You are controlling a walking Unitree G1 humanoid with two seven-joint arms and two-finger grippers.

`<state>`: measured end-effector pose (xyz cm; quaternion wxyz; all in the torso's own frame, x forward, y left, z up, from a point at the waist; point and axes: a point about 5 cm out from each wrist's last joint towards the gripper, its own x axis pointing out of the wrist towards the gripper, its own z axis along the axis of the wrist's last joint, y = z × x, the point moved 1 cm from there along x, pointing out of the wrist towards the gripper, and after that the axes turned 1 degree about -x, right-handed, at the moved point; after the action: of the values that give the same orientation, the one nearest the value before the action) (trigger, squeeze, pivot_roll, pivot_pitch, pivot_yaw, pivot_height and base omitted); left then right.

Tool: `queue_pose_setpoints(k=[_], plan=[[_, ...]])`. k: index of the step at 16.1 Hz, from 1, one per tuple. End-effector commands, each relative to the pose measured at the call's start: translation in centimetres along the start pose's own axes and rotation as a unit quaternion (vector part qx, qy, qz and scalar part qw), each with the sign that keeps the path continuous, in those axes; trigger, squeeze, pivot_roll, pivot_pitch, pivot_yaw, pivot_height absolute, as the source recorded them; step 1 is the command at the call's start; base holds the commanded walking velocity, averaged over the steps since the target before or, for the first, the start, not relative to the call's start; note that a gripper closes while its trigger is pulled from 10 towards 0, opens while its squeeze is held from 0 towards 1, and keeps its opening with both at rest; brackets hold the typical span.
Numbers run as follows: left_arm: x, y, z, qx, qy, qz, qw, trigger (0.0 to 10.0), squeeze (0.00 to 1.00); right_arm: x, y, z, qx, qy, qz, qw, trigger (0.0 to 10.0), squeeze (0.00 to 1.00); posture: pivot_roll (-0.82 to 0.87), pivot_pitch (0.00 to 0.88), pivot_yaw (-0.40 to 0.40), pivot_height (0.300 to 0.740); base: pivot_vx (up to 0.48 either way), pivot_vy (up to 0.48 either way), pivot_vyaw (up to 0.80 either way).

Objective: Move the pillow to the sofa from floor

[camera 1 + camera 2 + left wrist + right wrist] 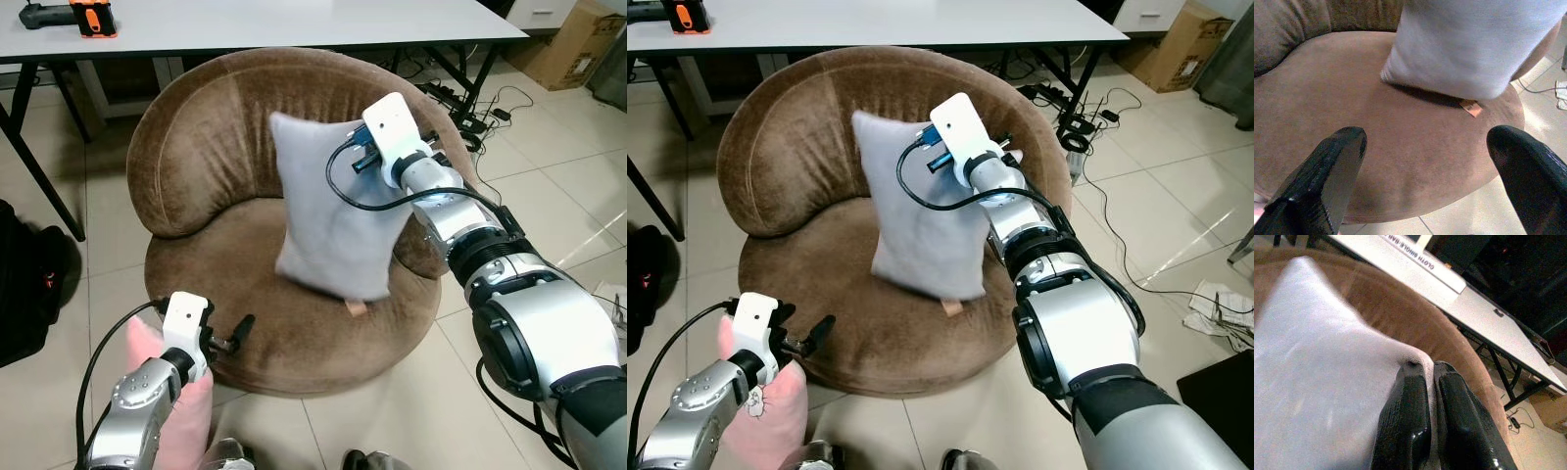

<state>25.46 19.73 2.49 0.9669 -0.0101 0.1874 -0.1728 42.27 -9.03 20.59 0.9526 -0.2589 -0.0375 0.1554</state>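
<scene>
A light grey pillow (333, 206) stands upright over the seat of the round brown sofa (196, 166), leaning toward its backrest. My right gripper (1425, 369) is shut on the pillow's top right corner, with grey fabric pinched between its black fingers (1405, 416). The pillow's lower edge (1449, 83) is at the seat; I cannot tell whether it rests there. My left gripper (1425, 142) is open and holds nothing, just off the front left edge of the seat (235, 333).
A white table (294, 20) stands behind the sofa with an orange and black tool (93, 18) on it. Cables (480, 108) and a cardboard box (578, 44) lie to the right. A black bag (24, 294) sits left. A pink soft object (186, 411) lies under my left arm.
</scene>
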Motion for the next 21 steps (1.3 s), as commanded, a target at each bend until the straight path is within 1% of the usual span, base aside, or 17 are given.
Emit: queue_pose_setpoints(k=[1, 2, 4, 5, 6, 9, 13, 14, 16, 19, 21], plan=[[0.5, -0.8, -0.1, -0.002, 0.000, -0.003, 1.000, 10.0, 0.00, 0.1, 0.0, 0.1, -0.011, 0.005, -0.004, 1.000, 10.0, 0.00, 0.21, 0.110, -0.134, 0.740, 0.000, 0.000, 0.00], [0.8, -1.1, -0.3, -0.004, 0.001, -0.001, 1.000, 10.0, 0.00, 0.0, 0.5, -0.3, -0.012, 0.012, 0.003, 1.000, 10.0, 0.00, 0.21, 0.113, -0.137, 0.740, 0.000, 0.000, 0.00], [0.8, -1.4, -0.4, -0.007, 0.000, -0.001, 1.000, 10.0, 0.00, -0.3, 1.7, -1.4, -0.016, 0.027, 0.014, 0.999, 10.0, 0.00, 0.22, 0.121, -0.142, 0.740, 0.000, 0.000, 0.00], [0.8, -1.9, -0.4, -0.008, 0.000, -0.002, 1.000, 10.0, 0.00, -0.5, 2.5, -2.0, -0.017, 0.036, 0.028, 0.999, 10.0, 0.00, 0.22, 0.127, -0.147, 0.740, 0.000, 0.000, 0.00], [0.9, -2.2, -0.3, -0.007, -0.002, -0.004, 1.000, 10.0, 0.00, -0.5, 2.6, -2.2, -0.020, 0.038, 0.031, 0.999, 10.0, 0.00, 0.22, 0.130, -0.148, 0.740, 0.000, 0.000, 0.00], [1.0, -2.7, -0.1, -0.009, -0.006, -0.003, 1.000, 10.0, 0.00, -0.5, 2.5, -2.1, -0.021, 0.038, 0.030, 0.999, 10.0, 0.00, 0.22, 0.136, -0.154, 0.740, 0.000, 0.000, 0.00], [1.0, -3.7, 0.7, -0.014, -0.017, 0.002, 1.000, 10.0, 0.00, -0.2, 1.7, -1.3, -0.041, 0.033, 0.025, 0.998, 10.0, 0.00, 0.23, 0.147, -0.162, 0.740, 0.000, 0.000, 0.00], [0.9, -4.0, 1.1, -0.018, -0.024, 0.006, 1.000, 10.0, 0.00, -0.2, 1.4, -1.2, -0.040, 0.033, 0.021, 0.998, 10.0, 0.00, 0.23, 0.148, -0.166, 0.740, 0.000, 0.000, 0.00], [0.5, -4.7, 2.6, -0.020, -0.051, 0.018, 0.998, 10.0, 0.00, 0.0, 0.8, -0.7, -0.045, 0.029, 0.013, 0.998, 10.0, 0.00, 0.24, 0.146, -0.169, 0.740, 0.000, 0.000, 0.00], [0.1, -5.5, 3.8, -0.018, -0.058, 0.017, 0.998, 10.0, 0.00, 0.2, -0.1, -0.1, -0.040, 0.028, -0.001, 0.999, 10.0, 0.00, 0.25, 0.146, -0.177, 0.740, 0.000, 0.000, 0.00], [-0.2, -6.2, 4.9, -0.003, -0.062, 0.022, 0.998, 10.0, 0.00, 0.3, -0.2, 0.2, -0.041, 0.026, -0.003, 0.999, 10.0, 0.00, 0.25, 0.149, -0.179, 0.740, 0.000, 0.000, 0.00]])
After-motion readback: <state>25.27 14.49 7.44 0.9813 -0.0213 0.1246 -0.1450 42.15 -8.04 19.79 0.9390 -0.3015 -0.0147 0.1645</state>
